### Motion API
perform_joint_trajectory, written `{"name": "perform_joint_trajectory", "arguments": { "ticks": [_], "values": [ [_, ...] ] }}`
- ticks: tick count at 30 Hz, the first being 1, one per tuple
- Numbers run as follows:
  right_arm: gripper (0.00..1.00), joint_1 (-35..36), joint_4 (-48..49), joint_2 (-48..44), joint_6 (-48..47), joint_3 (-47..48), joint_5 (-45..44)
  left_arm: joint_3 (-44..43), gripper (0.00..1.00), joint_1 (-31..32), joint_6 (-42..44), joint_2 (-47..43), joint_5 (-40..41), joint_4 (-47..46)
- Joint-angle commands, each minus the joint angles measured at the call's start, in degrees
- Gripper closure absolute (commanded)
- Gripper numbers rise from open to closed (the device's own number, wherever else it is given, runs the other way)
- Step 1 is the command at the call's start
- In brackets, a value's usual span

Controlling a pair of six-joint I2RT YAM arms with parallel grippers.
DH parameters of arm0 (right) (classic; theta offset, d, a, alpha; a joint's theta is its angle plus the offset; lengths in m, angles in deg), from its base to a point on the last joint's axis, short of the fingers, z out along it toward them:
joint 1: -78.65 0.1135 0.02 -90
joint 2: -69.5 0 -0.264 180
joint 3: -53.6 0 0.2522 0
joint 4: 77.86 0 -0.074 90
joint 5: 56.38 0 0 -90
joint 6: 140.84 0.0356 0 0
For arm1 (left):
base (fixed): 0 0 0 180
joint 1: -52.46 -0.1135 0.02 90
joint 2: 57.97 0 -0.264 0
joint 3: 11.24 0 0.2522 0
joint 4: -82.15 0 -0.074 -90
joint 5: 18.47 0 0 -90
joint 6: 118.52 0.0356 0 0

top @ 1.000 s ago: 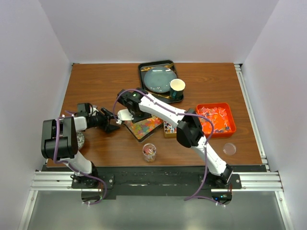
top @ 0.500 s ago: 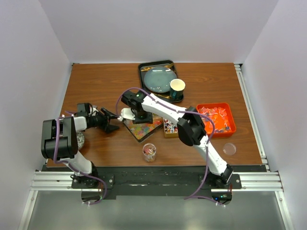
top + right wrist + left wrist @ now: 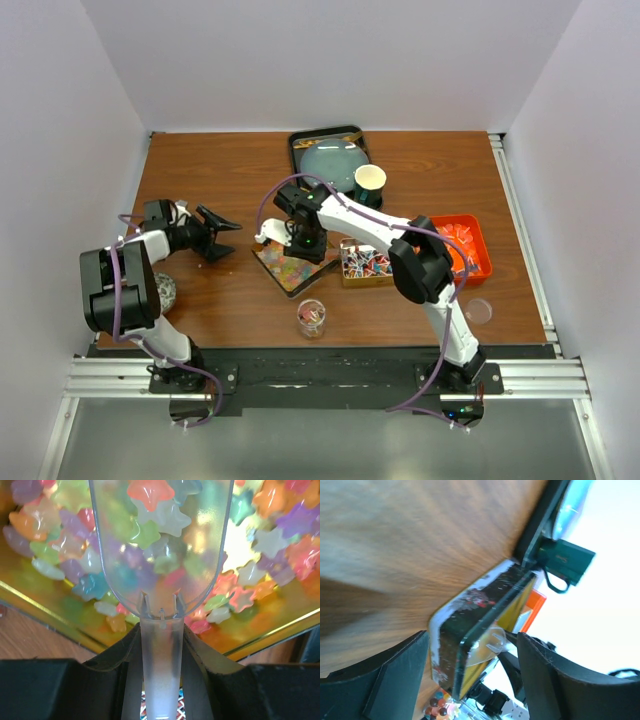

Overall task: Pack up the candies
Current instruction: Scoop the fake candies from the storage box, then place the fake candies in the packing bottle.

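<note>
The candies show as pastel star sweets [image 3: 85, 560] in a gold tin [image 3: 290, 264] at the table's middle, and as wrapped pieces in a second tin [image 3: 365, 263] to its right. My right gripper [image 3: 304, 240] [image 3: 160, 635] is shut on the handle of a clear plastic scoop [image 3: 160, 555], whose bowl hangs over the star sweets. A small clear jar [image 3: 311, 317] near the front edge holds some sweets. My left gripper [image 3: 218, 232] [image 3: 472, 640] stands open, left of the gold tin [image 3: 470, 625] and apart from it, with nothing held.
At the back sits a black tray [image 3: 298, 147] with a grey plate, and a green cup [image 3: 369, 185] [image 3: 565, 562] stands beside it. An orange bin [image 3: 480, 252] of orange packets lies at the right, with a clear lid [image 3: 479, 311] in front. A shiny ball [image 3: 165, 292] lies by the left arm.
My left gripper has pulled back from the gold tin, up and to the left, and its jaws have spread wider. The right gripper with the scoop has moved lower over the tin.
</note>
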Motion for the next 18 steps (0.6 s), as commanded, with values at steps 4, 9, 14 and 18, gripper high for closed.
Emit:
{"name": "perform_joint_trajectory", "arguments": {
  "ticks": [4, 9, 14, 18],
  "values": [
    [1.00, -3.4, 9.2, -9.2, -2.0, -8.8, 8.7, -1.8, 0.24, -0.5, 2.9, -1.6, -5.5, -4.7],
    [1.00, -4.1, 13.8, -14.2, -2.3, -14.4, 11.5, -2.4, 0.23, -0.6, 4.1, -2.9, -5.7, -5.2],
    [1.00, -6.7, 15.0, -20.9, -3.3, -18.9, 17.1, -2.7, 0.22, -0.6, 5.8, -2.7, -5.8, -5.8],
    [1.00, -8.3, 10.1, -26.9, -7.6, -21.2, 18.8, -3.6, 0.22, -0.6, 7.0, -2.3, -5.0, -5.9]
  ]
}}
